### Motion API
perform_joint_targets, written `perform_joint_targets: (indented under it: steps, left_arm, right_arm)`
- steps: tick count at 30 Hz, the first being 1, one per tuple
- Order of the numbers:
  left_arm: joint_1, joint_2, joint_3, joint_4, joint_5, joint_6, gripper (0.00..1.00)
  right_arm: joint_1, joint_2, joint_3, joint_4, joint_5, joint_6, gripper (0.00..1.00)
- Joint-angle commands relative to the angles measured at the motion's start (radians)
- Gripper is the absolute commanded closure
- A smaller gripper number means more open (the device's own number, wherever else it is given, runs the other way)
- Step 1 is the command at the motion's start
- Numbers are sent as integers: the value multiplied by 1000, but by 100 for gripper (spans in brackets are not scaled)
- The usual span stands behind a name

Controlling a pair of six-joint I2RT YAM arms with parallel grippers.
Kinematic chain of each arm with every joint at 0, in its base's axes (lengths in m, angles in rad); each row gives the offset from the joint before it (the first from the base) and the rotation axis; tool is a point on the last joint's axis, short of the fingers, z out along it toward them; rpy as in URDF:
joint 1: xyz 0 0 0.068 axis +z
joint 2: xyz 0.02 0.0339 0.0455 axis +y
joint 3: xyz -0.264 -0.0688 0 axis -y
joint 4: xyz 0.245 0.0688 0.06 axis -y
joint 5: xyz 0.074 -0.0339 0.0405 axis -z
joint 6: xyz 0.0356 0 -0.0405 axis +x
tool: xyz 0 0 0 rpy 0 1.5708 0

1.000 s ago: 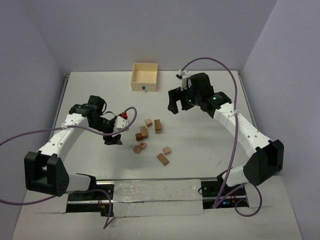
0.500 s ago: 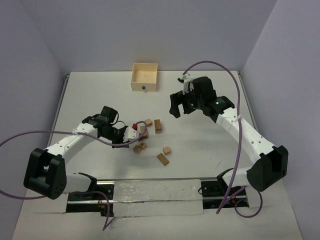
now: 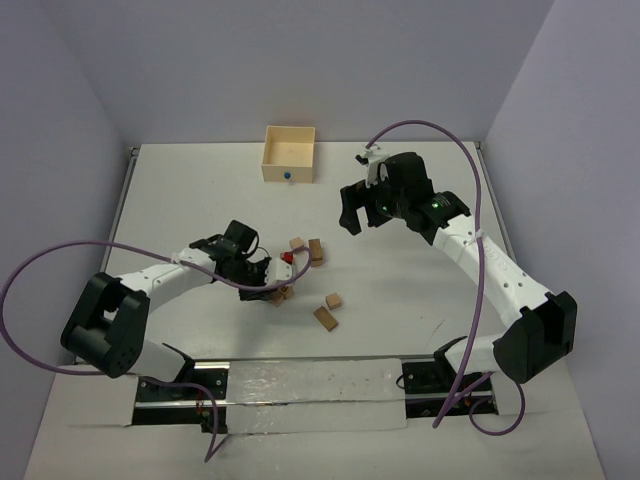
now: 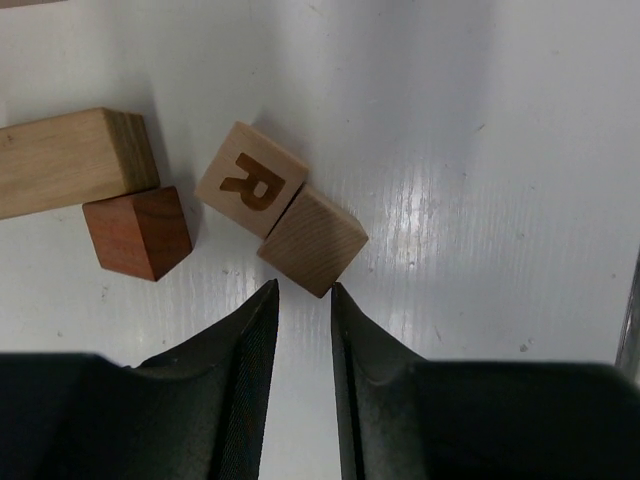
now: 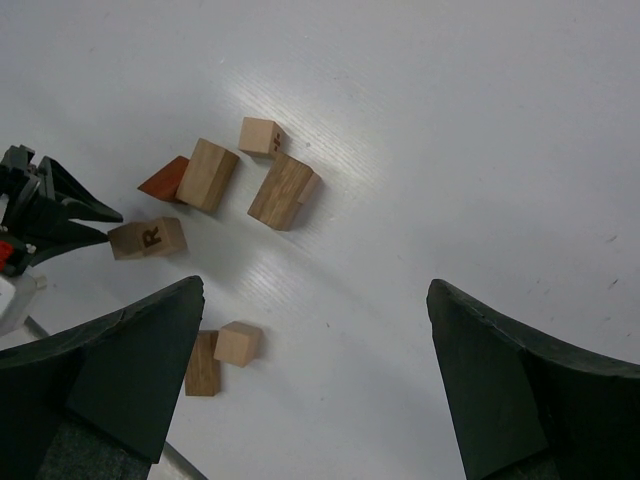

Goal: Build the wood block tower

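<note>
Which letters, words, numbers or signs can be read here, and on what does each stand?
"R": top face of a light wooden cube.
Dark marks on the side of a small tan cube: too small to read.
Blue dot, no text: front wall of the wooden box.
Nothing else is legible.

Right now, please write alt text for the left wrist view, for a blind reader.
The left gripper, its fingers narrowly apart and holding nothing, points at a corner of a plain tan cube on a white table. That cube touches a cube marked R; beside them lie a reddish triangular prism and a pale brick.
</note>
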Motion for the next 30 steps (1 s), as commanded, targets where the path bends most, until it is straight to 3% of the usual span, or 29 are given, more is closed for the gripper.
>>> perform_joint_targets:
  steps: [1, 30]
  left_arm:
    - [-25, 27, 20, 65, -22, -41, 65]
    - [-55, 17, 25, 48, 15, -34, 62]
  right_arm:
    - [-5, -1, 46, 5, -1, -12, 0]
    - [-5, 2, 36, 11, -20, -8, 0]
